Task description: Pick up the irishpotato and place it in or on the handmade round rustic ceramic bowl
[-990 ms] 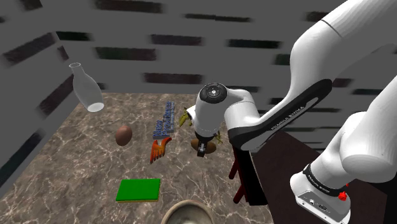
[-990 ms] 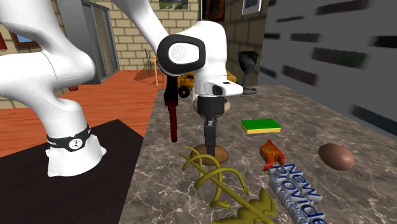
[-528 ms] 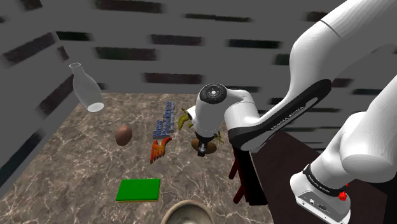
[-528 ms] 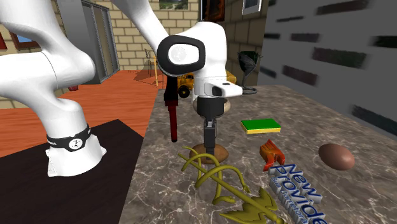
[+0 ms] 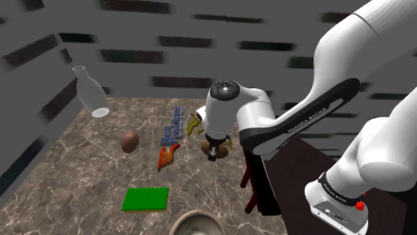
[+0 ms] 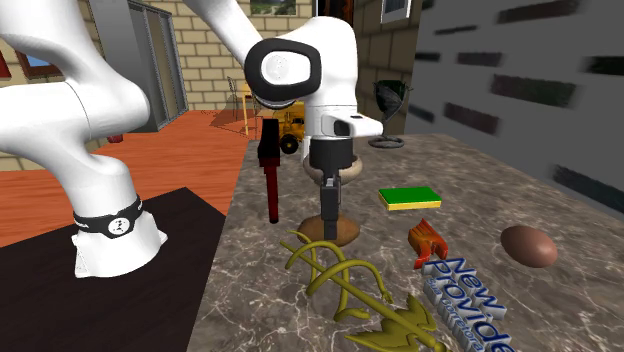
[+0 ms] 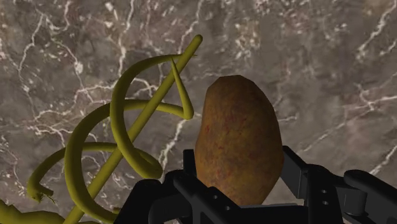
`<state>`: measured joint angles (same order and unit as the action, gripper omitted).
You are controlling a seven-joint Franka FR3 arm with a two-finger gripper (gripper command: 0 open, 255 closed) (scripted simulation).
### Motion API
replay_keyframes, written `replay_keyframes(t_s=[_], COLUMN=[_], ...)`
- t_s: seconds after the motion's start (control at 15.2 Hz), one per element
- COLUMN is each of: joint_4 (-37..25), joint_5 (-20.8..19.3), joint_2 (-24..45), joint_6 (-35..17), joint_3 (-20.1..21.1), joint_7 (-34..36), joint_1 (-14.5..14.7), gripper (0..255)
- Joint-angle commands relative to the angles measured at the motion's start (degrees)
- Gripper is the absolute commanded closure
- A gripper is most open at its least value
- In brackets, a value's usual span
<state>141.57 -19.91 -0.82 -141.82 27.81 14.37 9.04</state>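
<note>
The all-black 2-finger gripper (image 6: pixel 328 215) points straight down, and its fingers are closed part-way onto the brown, rough-skinned oval potato (image 7: pixel 238 140), 1 finger pressed against each side. The potato lies on its side between them, its skin matte and mottled with reddish flecks. It sits low over the brown-grey marble-patterned tabletop (image 7: pixel 318 63), which is veined in white. I cannot tell whether it touches the stone or is just clear of it.

Just beside the potato lies an olive-yellow figure of thin, smooth coiled rods (image 7: pixel 121 127), looping in open spirals. Beyond it in the second exterior view are raised blue-and-white block letters (image 6: pixel 465 290) reading "New Provide", with a small orange-red ridged piece (image 6: pixel 428 243) touching their end. A smooth, glossy brown egg-shaped object (image 6: pixel 528 245) lies near the letters, and a flat green rectangular pad with a yellow underside (image 6: pixel 409 197) lies farther along.

The round grey-beige bowl with a dull, uneven rim (image 5: pixel 194 223) sits at the shoulder view's lower edge, partly cut off, near the green pad and well apart from the potato. A clear glass bottle (image 5: pixel 90 92) is tilted by the dark-striped grey wall. The arm's black band carries white lettering too small to read.
</note>
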Motion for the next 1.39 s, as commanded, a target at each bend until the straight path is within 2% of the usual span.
replay_keyframes(t_s=[0.0, 0.59, 1.32], joint_4=[-0.2, -2.3, -6.4], joint_5=[1.9, 7.7, 11.7], joint_2=[-1.7, -7.4, -12.5], joint_6=[1.4, 7.9, 16.3], joint_3=[0.1, -0.5, -1.7], joint_7=[-1.6, -6.9, -11.2], joint_1=[0.1, 1.1, 2.0], gripper=[255, 255, 255])
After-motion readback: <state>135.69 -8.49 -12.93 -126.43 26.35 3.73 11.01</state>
